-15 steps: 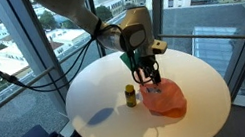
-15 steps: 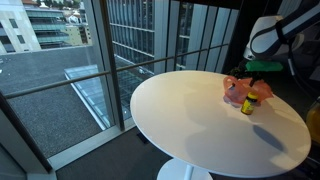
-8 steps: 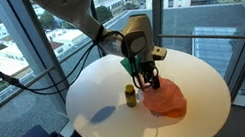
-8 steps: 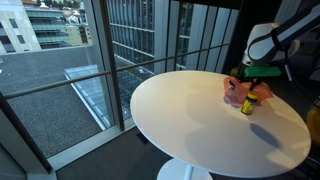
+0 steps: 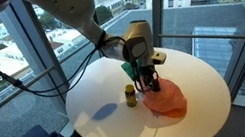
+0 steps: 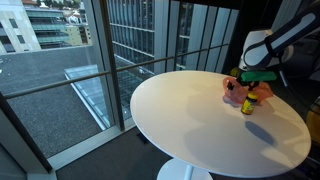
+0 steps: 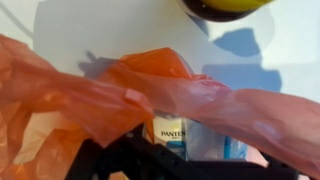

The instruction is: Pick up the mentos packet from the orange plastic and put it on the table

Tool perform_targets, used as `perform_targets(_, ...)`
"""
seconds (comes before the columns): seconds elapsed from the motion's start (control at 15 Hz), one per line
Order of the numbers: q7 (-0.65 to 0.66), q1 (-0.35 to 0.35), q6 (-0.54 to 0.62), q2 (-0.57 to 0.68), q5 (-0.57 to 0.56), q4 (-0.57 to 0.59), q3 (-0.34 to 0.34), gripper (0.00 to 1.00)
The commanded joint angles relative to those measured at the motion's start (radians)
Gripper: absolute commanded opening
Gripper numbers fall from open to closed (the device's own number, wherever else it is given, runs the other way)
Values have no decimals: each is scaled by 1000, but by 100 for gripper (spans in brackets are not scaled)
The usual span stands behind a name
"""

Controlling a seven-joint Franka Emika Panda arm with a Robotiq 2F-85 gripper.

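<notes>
- Looking through the wrist view, we are seeing 1 small packet point(image 7: 172, 131) at 6 o'clock in the frame. It is lying in a fold of the orange plastic point(image 7: 90, 95), and its label is reading Pantene rather than Mentos.
- We are treating that packet as the thing to lift. It is sitting in the plastic, partly covered by a crumpled band of film crossing from 9 to 3 o'clock.
- In an exterior view, the gripper point(image 5: 146, 79) is hanging directly over the orange plastic point(image 5: 167, 99), with its tips at the far edge of the bag on the round table point(image 5: 97, 93).
- The fingers are parted, though the wrist view is showing only dark shapes along the bottom edge.
- A yellow bottle point(image 5: 131, 96) is standing just beside the plastic at its 9 o'clock.
- We are judging the packet to be light, thin, glossy and probably slippery, so it may bend or slide in the grip.
- We are recommending a pinch across its narrow width near the exposed printed middle.
- The film is soft and could get caught between the fingers and lift along with the packet.
</notes>
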Motion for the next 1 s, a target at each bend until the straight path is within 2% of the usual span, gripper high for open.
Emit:
perform_targets(0.0, 37, 18, 5, 27, -18, 33, -22, 77)
perform_targets(0.13, 40, 23, 10, 31, -20, 36, -26, 66)
perform_targets(0.27, 45, 27, 11, 32, -20, 39, -31, 47)
perform_targets(0.53, 45, 30, 14, 13, -16, 26, -31, 19)
perform_targets(0.93, 43, 34, 21, -27, -15, 0, -31, 19)
